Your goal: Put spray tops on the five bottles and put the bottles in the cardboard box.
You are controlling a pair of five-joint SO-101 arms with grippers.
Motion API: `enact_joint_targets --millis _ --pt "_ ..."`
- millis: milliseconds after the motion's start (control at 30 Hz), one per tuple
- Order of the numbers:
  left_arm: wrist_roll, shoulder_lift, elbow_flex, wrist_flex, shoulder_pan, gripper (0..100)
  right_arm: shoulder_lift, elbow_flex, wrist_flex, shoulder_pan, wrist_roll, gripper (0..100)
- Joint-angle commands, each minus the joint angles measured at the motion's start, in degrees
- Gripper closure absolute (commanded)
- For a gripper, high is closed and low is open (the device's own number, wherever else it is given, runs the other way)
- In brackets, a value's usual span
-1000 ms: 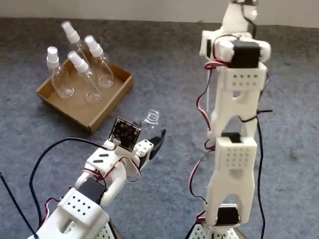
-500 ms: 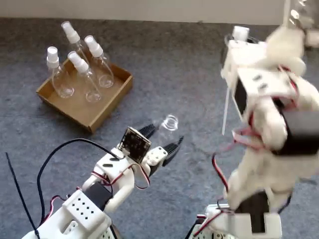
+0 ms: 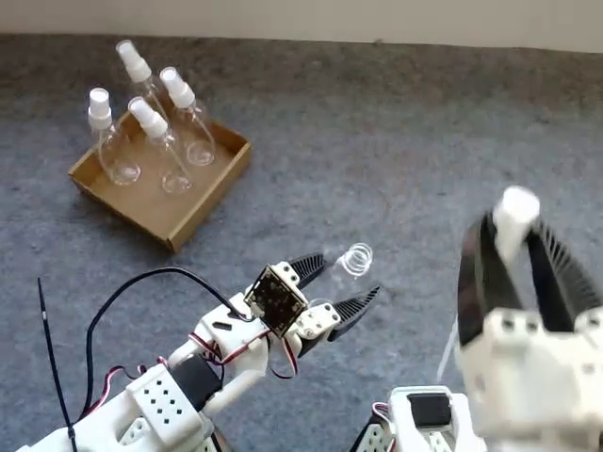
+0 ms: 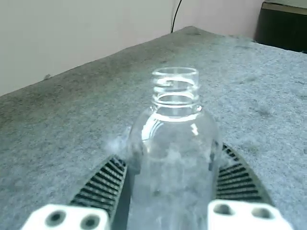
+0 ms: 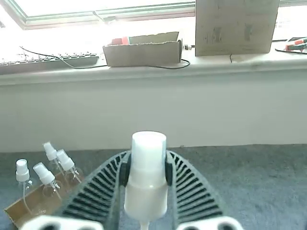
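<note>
My left gripper (image 3: 341, 286) is shut on a clear bottle (image 3: 352, 261) with an open threaded neck, held low over the carpet near the front centre; the bottle (image 4: 172, 153) sits between the ribbed fingers (image 4: 98, 184). My right gripper (image 3: 513, 247) rises at the front right, shut on a white spray top (image 3: 517, 213), whose cap (image 5: 146, 175) stands upright between the jaws. The cardboard box (image 3: 217, 177) lies at the back left with several capped bottles (image 3: 160, 132) leaning in it; the box (image 5: 19, 211) and its bottles (image 5: 45, 172) show far off.
Grey carpet (image 3: 377, 141) covers the table. A black cable (image 3: 113, 301) loops beside the left arm. A white wall (image 5: 153, 110) and a sill with cardboard boxes (image 5: 144, 48) stand behind.
The left gripper carried the bottle rightwards and nearer the front. The right arm swung up from the back right towards the front, bringing the spray top close to the camera.
</note>
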Motion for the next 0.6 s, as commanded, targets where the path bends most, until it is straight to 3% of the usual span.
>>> enact_joint_targets --millis 0,367,567 --pt "0.2 -1.1 -1.8 -1.3 0.7 96 -10.9 15.6 -4.7 0.8 0.7 99.2" --pt "0.2 -1.1 3.4 -1.7 0.7 96 -31.8 63.3 -34.8 0.9 0.4 99.2" --pt "0.2 -1.1 4.3 -1.7 0.7 96 -32.5 72.5 -44.0 0.9 0.0 99.2"
